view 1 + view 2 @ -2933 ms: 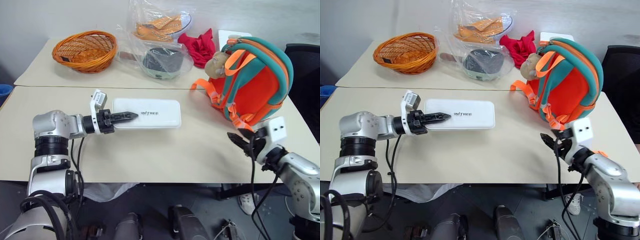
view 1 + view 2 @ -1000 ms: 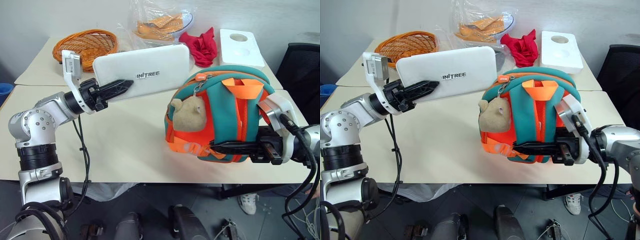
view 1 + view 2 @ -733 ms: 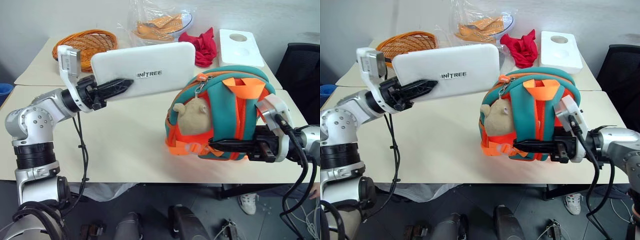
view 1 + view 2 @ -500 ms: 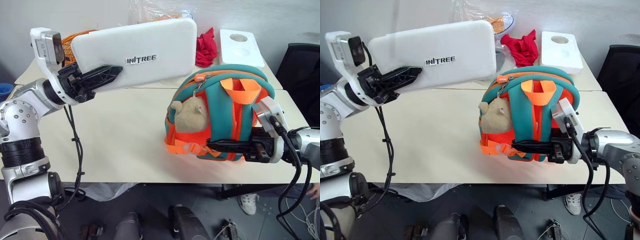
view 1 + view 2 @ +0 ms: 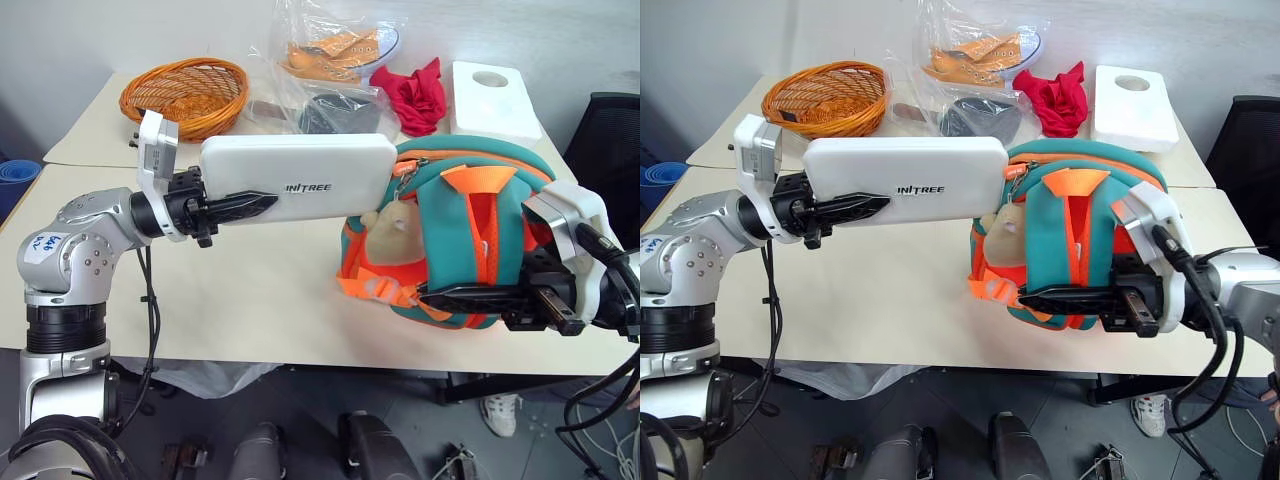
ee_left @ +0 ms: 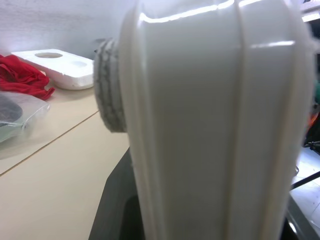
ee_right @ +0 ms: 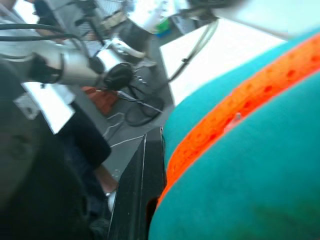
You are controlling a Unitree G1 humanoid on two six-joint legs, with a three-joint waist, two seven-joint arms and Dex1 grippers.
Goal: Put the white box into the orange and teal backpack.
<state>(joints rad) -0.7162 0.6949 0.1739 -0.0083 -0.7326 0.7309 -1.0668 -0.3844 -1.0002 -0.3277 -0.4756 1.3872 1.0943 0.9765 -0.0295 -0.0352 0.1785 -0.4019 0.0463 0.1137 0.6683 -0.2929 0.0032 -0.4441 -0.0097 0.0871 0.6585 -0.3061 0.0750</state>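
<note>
Insertion under way — my left hand [image 5: 262, 203] grips the flat white plastic box [image 5: 300, 178] level at the zip mouth of the orange and teal backpack [image 5: 470, 245], clamped above the bench [image 5: 250, 300] by my right hand [image 5: 445, 296]; I should slide in straight.

Silver-grey metal arms, ribbed black joint rings, loose black cables. Left end effector [image 5: 248, 203] and right end effector [image 5: 470, 297]: black fingers, white wrist camera housings.
</note>
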